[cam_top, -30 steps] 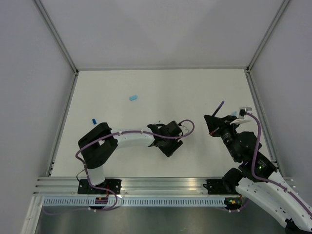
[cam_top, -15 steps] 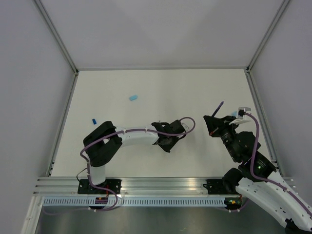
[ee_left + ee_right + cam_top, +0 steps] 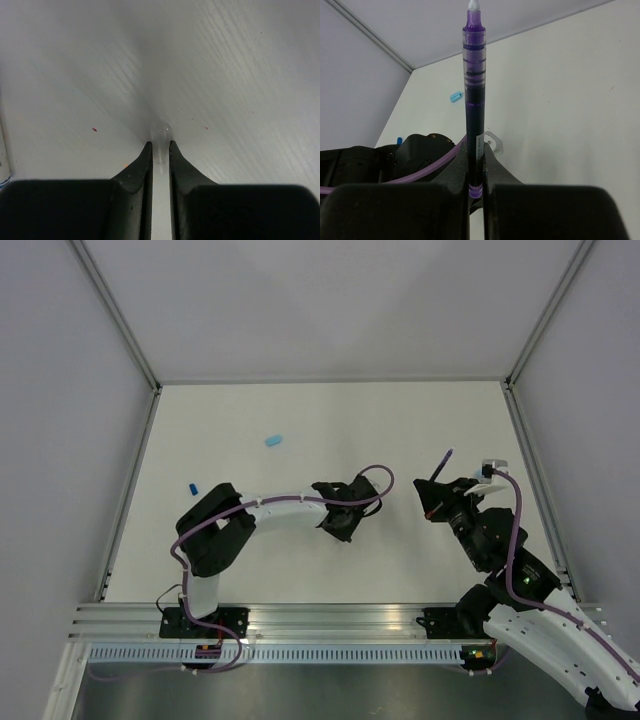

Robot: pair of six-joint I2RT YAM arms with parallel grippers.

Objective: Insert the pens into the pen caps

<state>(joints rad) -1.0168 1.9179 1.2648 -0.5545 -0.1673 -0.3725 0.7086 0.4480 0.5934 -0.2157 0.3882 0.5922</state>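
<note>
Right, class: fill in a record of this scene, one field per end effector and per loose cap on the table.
left end effector: closed on a small clear piece, down at the table
right end effector: closed on a purple pen, white tip outward
light blue cap: lying loose, beyond the left arm
dark blue cap: lying loose, near the table's left edge

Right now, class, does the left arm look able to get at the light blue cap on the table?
Probably yes: nothing stands between the left tool and the light blue cap, but that tool is pinching a clear piece.
</note>
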